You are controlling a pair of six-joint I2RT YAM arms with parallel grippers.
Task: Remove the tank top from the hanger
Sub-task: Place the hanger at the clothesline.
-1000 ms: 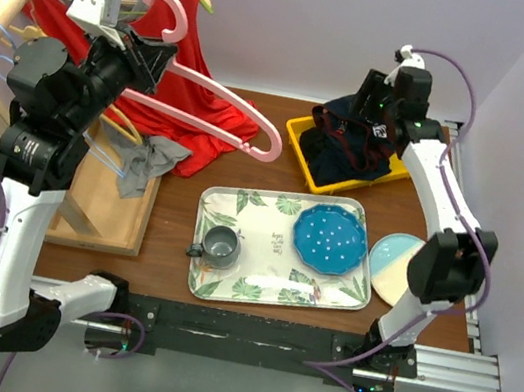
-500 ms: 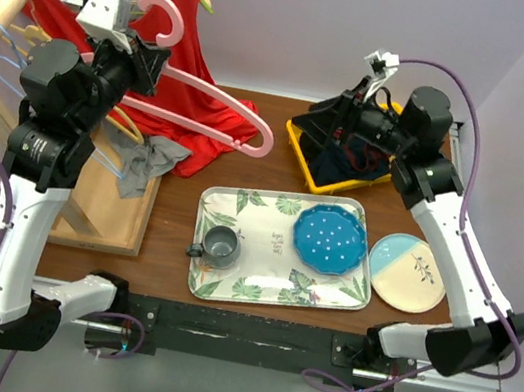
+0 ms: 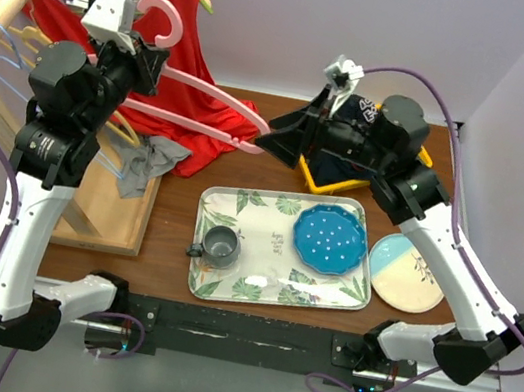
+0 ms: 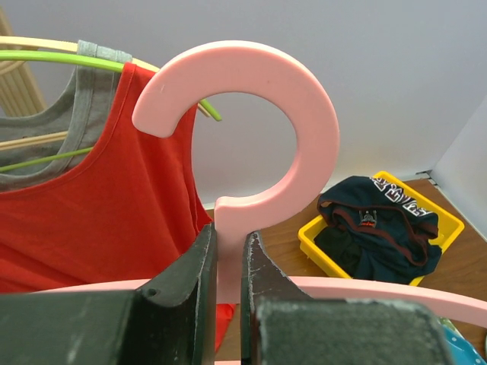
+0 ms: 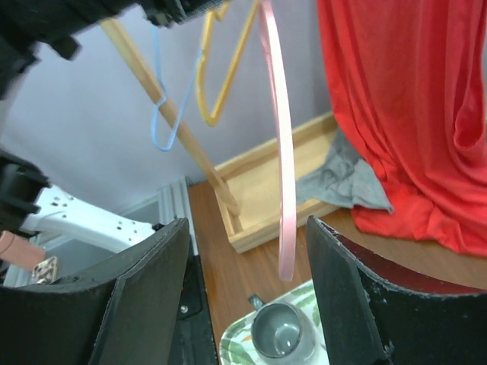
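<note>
Pale lilac walls (image 3: 375, 13) are closing in the back and right side. A brown wooden counter (image 3: 170, 241) is filling the middle, with a metal rail (image 3: 455, 367) running along its near edge.

A wooden rack (image 3: 12, 0) is leaning at the back left. The red tank top (image 3: 194, 62) is hanging there, its strap over a green hanger (image 4: 46, 59), and its hem is draping down onto the counter. I can't tell if it is on the pink hanger (image 3: 203, 125) at all. That hanger is lying across in front of it, and its right arm is looking bare.

The left gripper (image 4: 227, 251) is holding the jaws clamped on the pink hanger's neck, just under the hook. The right gripper (image 5: 247, 236) is reaching in from the right. Its jaws are standing apart on either side of the hanger's arm tip and not touching it.

A leaf-print tray (image 3: 249, 209) is sitting centre front, carrying a blue plate (image 3: 331, 239) and a grey mug (image 3: 221, 245). A yellow bin (image 4: 312, 232) at the back right is holding dark clothes (image 4: 380, 220). A cream and blue plate (image 3: 406, 272) is lying right of the tray. A grey cloth (image 3: 146, 160) is slumping at the rack's base.
</note>
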